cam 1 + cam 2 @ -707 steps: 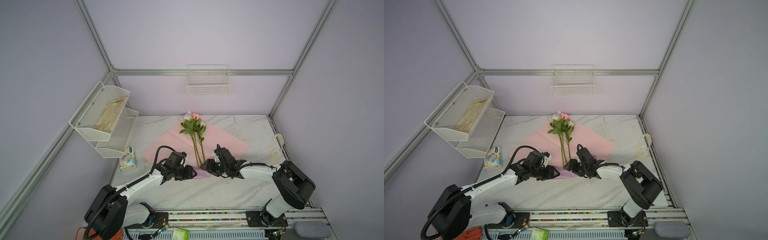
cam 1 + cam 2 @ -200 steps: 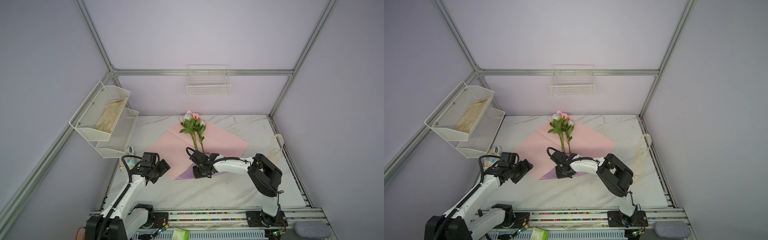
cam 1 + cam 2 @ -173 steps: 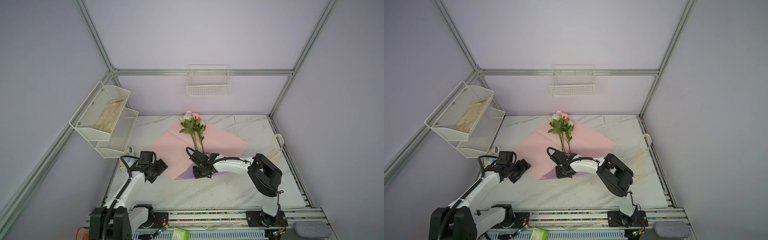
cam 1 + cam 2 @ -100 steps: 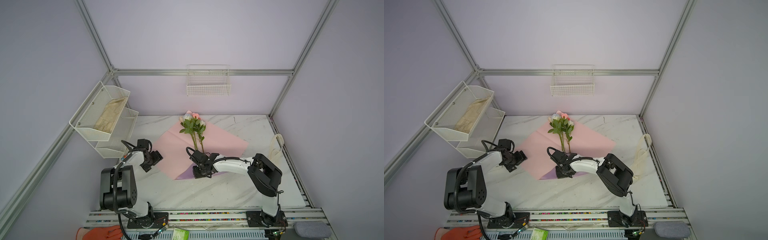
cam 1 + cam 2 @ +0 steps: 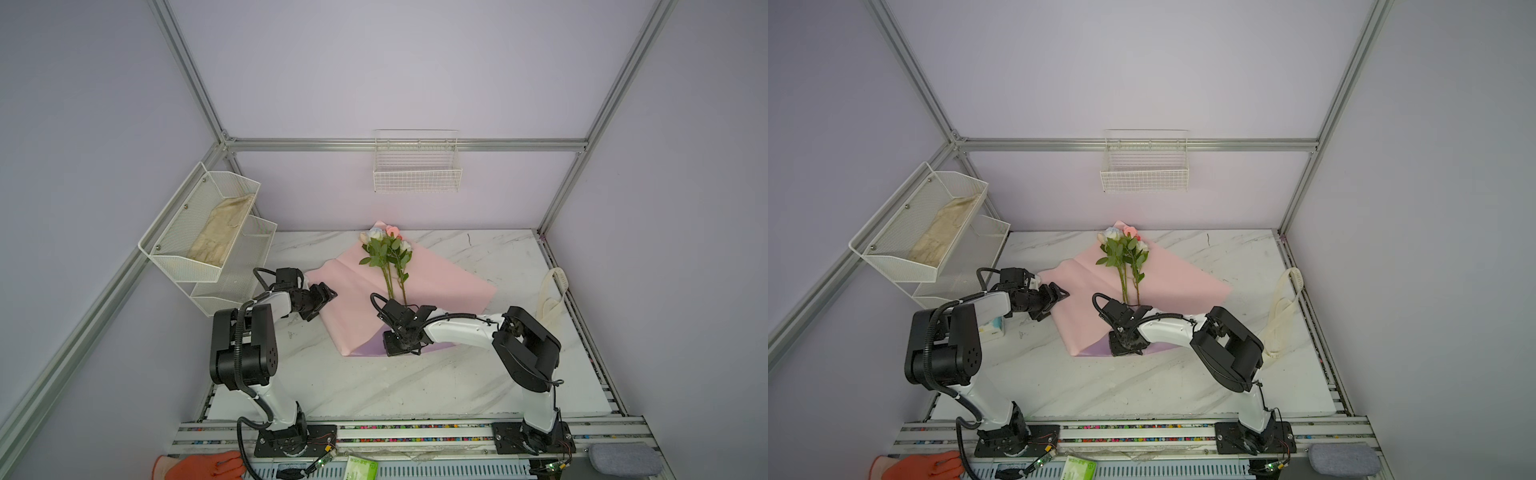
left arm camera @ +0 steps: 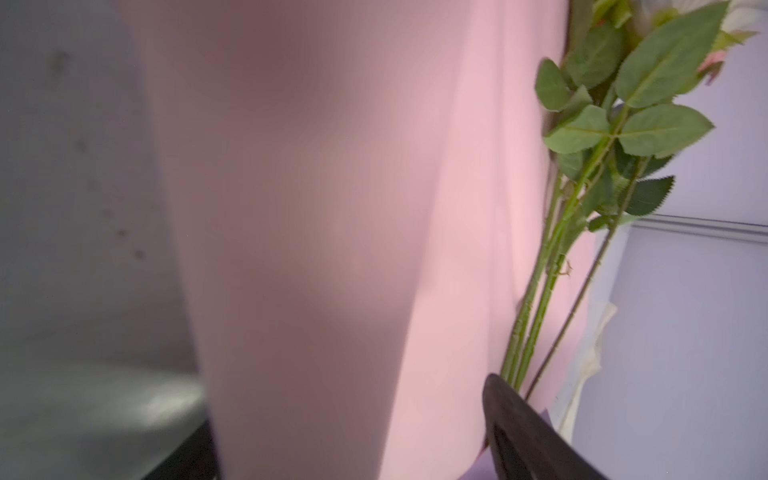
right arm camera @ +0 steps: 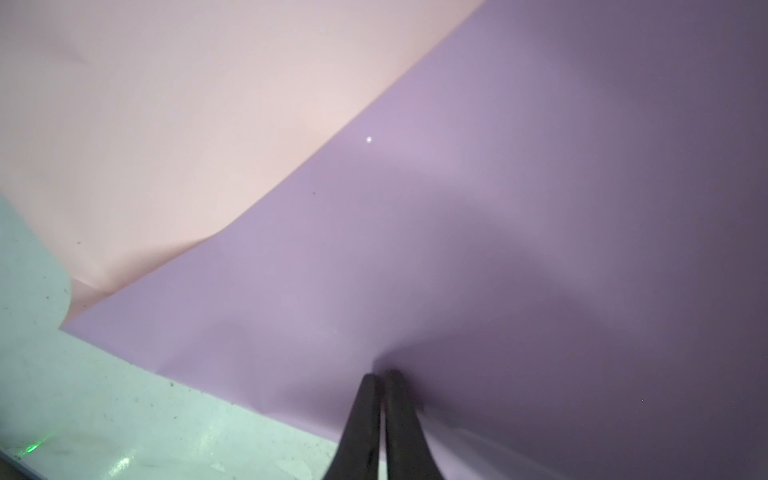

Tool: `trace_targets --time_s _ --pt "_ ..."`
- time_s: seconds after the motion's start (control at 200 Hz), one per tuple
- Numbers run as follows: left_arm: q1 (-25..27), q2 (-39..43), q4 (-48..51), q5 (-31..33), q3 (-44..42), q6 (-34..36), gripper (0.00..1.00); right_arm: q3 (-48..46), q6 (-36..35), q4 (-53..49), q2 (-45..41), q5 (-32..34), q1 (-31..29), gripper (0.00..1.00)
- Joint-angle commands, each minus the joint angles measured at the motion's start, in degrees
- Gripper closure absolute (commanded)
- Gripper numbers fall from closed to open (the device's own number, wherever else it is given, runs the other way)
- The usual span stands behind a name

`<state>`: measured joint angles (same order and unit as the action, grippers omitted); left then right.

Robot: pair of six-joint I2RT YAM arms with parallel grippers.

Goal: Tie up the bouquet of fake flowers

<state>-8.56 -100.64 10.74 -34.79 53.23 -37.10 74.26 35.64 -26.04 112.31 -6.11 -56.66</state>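
Bouquet (image 5: 388, 254) lies unwrapped and untied on the paper sheet (image 5: 449, 286); right fingers (image 7: 363, 415) pinch its lilac corner, left fingers (image 6: 519, 436) gape wide at the pink edge.

Lilac walls (image 5: 415, 62), aluminium frame (image 5: 332, 144). Wire basket (image 5: 417, 178) on back wall. Mesh shelf (image 5: 187, 216) on left wall. White marble tabletop (image 5: 374, 382). Even light.

A wire basket (image 5: 417, 178) hangs on the back wall (image 5: 316, 199); a mesh rack (image 5: 187, 268) holds beige cloth (image 5: 220, 237).
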Motion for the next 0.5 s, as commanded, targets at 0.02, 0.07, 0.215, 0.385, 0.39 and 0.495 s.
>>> trace_targets --time_s 0.02,0.07,0.215,0.385,0.39,0.495 --pt "0.33 -0.41 -8.42 -11.09 -3.21 -4.76 0.22 -1.94 0.13 -2.26 3.62 -0.76 0.03 0.89" --pt "0.88 1.02 -11.79 -12.07 -4.61 -6.31 0.22 -2.10 0.17 -2.17 3.45 -0.76 0.18 0.90" --pt "2.96 5.19 -19.10 -15.18 -7.80 -10.85 0.28 -2.52 0.69 -1.73 2.98 -0.83 0.46 0.89" --pt "6.27 10.48 -16.58 -10.58 -10.16 -9.08 0.39 -2.87 1.36 -0.51 2.79 -1.32 0.85 0.89" --pt "6.32 10.56 -16.38 -10.44 -10.21 -8.97 0.40 -2.84 1.36 -0.51 2.81 -1.34 0.85 0.89" --pt "7.59 11.29 -13.09 -6.87 -10.65 -7.78 0.50 -2.56 1.45 -0.15 2.88 -1.71 1.18 0.89"
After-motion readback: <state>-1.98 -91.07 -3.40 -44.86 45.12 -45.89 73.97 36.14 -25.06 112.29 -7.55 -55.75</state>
